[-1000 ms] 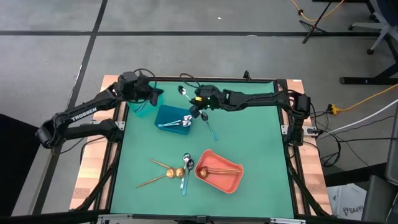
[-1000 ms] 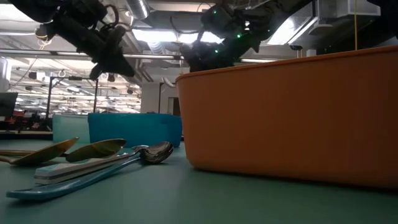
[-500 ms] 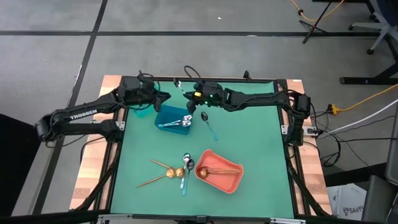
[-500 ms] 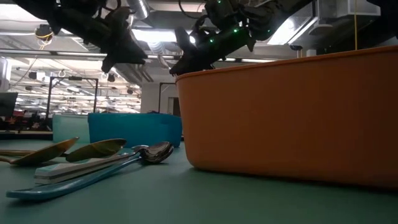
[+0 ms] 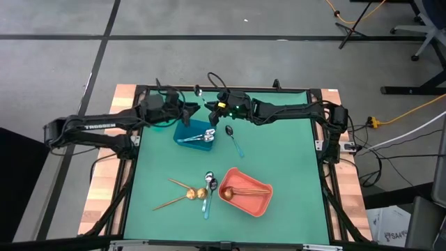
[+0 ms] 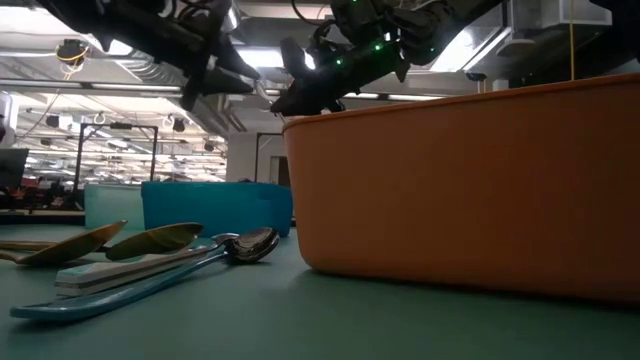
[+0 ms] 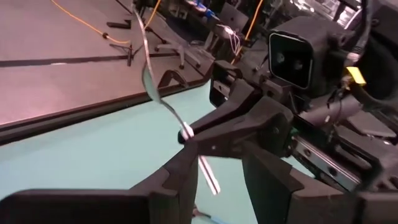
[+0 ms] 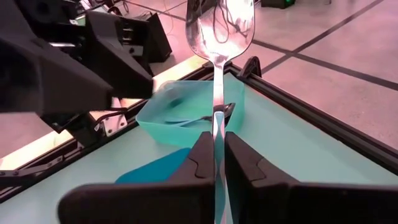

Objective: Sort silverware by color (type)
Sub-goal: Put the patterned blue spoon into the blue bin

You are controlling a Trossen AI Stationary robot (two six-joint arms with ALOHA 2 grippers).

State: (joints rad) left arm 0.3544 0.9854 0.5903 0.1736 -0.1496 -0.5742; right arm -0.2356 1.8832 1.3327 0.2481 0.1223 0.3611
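Note:
A shiny silver spoon (image 8: 221,28) is held above the table's far side, bowl up, with my right gripper (image 5: 212,106) shut on it. My left gripper (image 7: 221,183) is open. Its fingers are still short of the spoon handle's free lower end (image 7: 208,174), and no touch shows. A teal bin (image 8: 186,118) holds dark utensils. The blue bin (image 5: 195,132) holds silver ones and the coral bin (image 5: 245,192) copper ones. Several loose pieces (image 5: 195,192) lie on the mat near the front, and a blue-handled spoon (image 5: 234,141) lies on the mat beside the blue bin. My right gripper pinches the spoon's handle (image 7: 186,132) between its two fingers, about halfway along it. The fingers come roughly level from the table's right and lie across the handle. The spoon is lifted clear and slants upward, bowl on top, its lower end hanging free below the fingers.
The two arms meet tip to tip above the far edge, over the teal and blue bins. The green mat (image 5: 293,160) has free room at the right and in the middle. A raised black frame (image 5: 320,139) runs around the mat.
My left gripper has left the teal bin, gone toward the table's right edge up to the right gripper, and opened. My right gripper has tipped upward, swinging the spoon's bowl up and toward the far edge, and has stayed shut on the handle.

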